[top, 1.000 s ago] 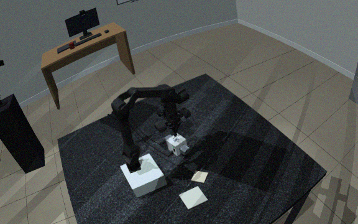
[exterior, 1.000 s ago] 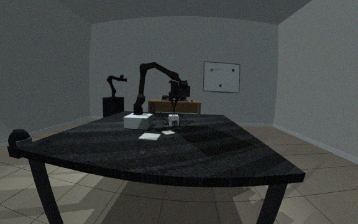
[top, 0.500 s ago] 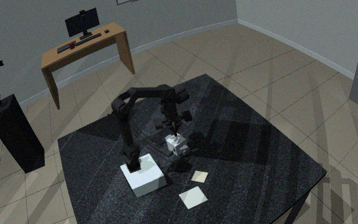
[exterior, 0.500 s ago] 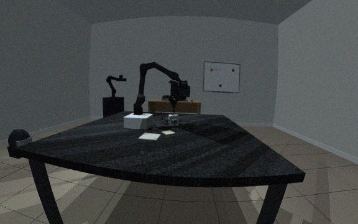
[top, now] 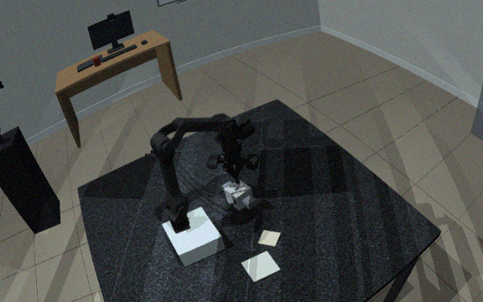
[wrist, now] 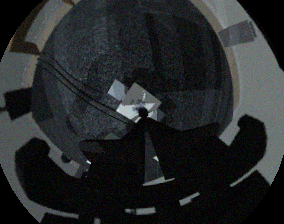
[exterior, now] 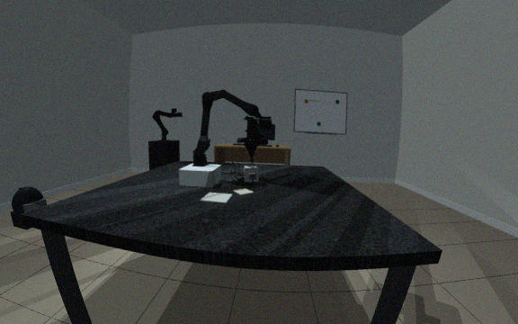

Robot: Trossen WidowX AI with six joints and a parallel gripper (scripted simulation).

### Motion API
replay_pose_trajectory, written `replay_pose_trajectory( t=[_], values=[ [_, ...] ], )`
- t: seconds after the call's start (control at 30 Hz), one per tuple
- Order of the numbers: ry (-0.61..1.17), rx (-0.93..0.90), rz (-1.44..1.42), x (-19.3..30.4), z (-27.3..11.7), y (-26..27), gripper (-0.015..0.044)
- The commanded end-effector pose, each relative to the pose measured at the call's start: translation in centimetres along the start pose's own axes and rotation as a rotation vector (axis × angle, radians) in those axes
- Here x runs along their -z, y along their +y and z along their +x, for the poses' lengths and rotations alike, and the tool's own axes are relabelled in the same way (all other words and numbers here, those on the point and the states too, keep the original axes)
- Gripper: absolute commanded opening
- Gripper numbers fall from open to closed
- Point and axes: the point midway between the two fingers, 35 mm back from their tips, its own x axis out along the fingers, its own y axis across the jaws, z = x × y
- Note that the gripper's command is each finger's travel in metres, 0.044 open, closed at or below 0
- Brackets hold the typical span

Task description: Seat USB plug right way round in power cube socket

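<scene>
The power cube (top: 230, 194) (exterior: 246, 170) (wrist: 138, 92) is a small pale box on the dark table, right of the arm's white base block. My gripper (top: 237, 179) (exterior: 252, 159) (wrist: 145, 120) points down over the cube's top, fingers nearly together, shut on the USB plug. The plug shows only as a small dark shape (wrist: 143, 112) at the fingertips in the wrist view. The fingers and the dim light hide the socket, so how deep the plug sits and which way round it is cannot be told. In the wrist view the cube appears turned at an angle to the fingers.
A light block (wrist: 117, 89) stands out at the cube's side. Dark cables (wrist: 80, 94) run across the table to the cube. The white base block (top: 199, 247) (exterior: 192, 176) stands left of it. Two pale flat squares (top: 269, 237) (top: 261, 267) lie nearer the front.
</scene>
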Motion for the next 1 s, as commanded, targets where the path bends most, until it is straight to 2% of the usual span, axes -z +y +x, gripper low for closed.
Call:
replay_pose_trajectory(
  t=[0.0,0.97],
  values=[
    [0.002,-0.001,0.083,0.03,0.05,0.02,0.0],
    [0.002,0.0,0.842,0.02,0.05,0.02,0.0]
  ],
)
